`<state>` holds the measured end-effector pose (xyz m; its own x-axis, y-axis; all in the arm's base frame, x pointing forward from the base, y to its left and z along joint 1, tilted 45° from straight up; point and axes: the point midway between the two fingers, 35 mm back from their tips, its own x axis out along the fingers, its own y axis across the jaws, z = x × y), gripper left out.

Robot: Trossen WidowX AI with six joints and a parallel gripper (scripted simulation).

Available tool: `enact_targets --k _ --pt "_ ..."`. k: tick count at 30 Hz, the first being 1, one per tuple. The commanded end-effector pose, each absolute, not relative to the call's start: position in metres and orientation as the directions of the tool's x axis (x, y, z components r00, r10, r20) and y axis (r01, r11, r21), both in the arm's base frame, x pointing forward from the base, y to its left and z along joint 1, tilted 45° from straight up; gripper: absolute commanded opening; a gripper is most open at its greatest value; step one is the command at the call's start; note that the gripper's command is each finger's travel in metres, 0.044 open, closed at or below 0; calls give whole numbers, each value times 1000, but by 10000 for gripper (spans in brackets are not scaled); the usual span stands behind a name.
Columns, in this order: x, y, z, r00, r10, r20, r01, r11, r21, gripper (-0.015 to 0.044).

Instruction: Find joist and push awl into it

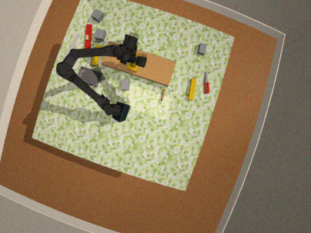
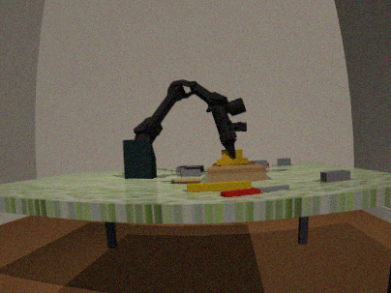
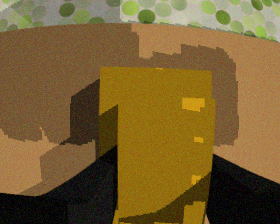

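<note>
The yellow stud finder (image 1: 133, 67) (image 2: 239, 161) (image 3: 155, 90) is upright on the wooden floor panel (image 1: 158, 70) (image 2: 237, 174) (image 3: 260, 75). My gripper (image 1: 132, 61) (image 2: 232, 157) (image 3: 156, 152) is shut on it, with one black finger on each side in the wrist view. A small green spot shows beside its top in the top view. Any gap under it is too small to tell. The awl (image 1: 163, 94) (image 2: 186, 181), with a light wooden handle, lies on the table off the panel's edge. The dark grey tray (image 1: 89, 76) is near the arm. The joist is hidden.
A yellow bar (image 1: 192, 89) (image 2: 219, 187) and a red-handled tool (image 1: 206, 87) (image 2: 240, 192) lie beyond the panel's far end. Grey blocks (image 1: 125, 84) (image 1: 202, 48) (image 1: 100, 34) stand around it. A red bar (image 1: 88, 38) and another yellow thing (image 1: 95, 57) lie near its other end.
</note>
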<state>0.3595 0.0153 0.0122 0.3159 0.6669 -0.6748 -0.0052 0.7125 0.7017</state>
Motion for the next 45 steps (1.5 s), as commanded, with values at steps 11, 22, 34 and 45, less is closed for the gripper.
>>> enact_targets --k 11,22,34,45 --pt "360 -8 -11 316 665 -677 -3 714 700 0" --pt "360 -26 -28 317 664 -678 -3 715 699 0" --pt "360 -45 -46 317 662 -679 -4 716 698 0" --pt "360 -62 -62 317 661 -680 -4 718 696 0"
